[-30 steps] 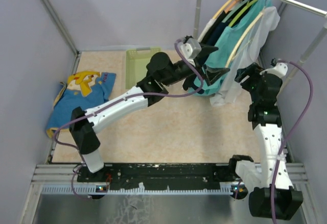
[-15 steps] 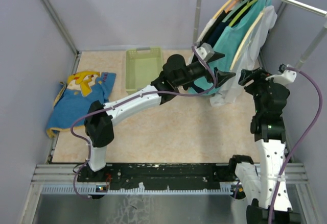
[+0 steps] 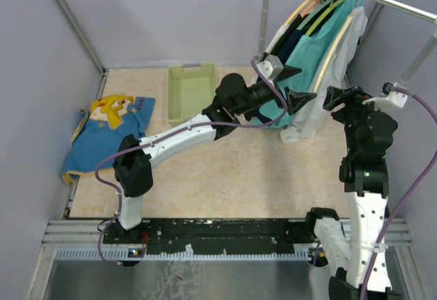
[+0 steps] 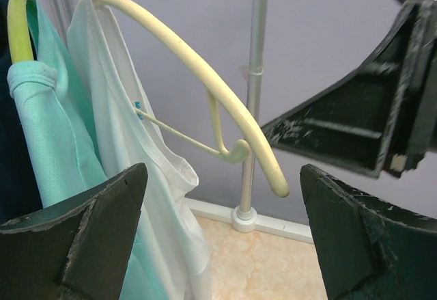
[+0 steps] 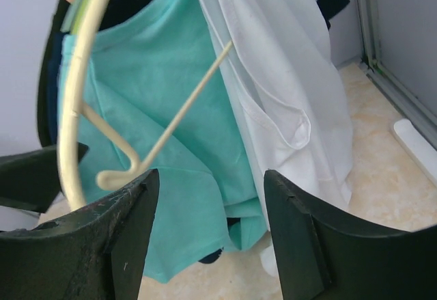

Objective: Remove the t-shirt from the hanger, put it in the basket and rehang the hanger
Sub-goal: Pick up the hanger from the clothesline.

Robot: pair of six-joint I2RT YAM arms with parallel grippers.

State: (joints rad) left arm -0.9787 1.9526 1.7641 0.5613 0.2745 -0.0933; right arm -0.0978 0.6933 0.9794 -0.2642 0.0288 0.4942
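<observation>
The beige desk (image 3: 225,170) fills the middle of the overhead view, and a metal rail (image 3: 389,1) crosses the upper right corner with several garments hung close together. At the left edge a blue garment (image 3: 102,136) with a yellow print lies crumpled on the desk, and a pale green basket (image 3: 191,91) stands at upper centre, well apart from the rail. The white t-shirt (image 4: 123,143) hangs at the outer side of the row, just beside a teal t-shirt (image 4: 48,129). It is on only one arm of its cream hanger (image 4: 205,81); the hanger's other arm curves down bare, with its small hook end showing. The left hand (image 3: 295,87) is raised at the clothes right of centre, released with its jaws spread wide, the bare hanger arm framed between them in the left wrist view but not touched. The right hand (image 3: 338,98) faces it from the right, jaws parted and grasping nothing, with the white and teal cloth just beyond its fingertips (image 5: 147,184).
</observation>
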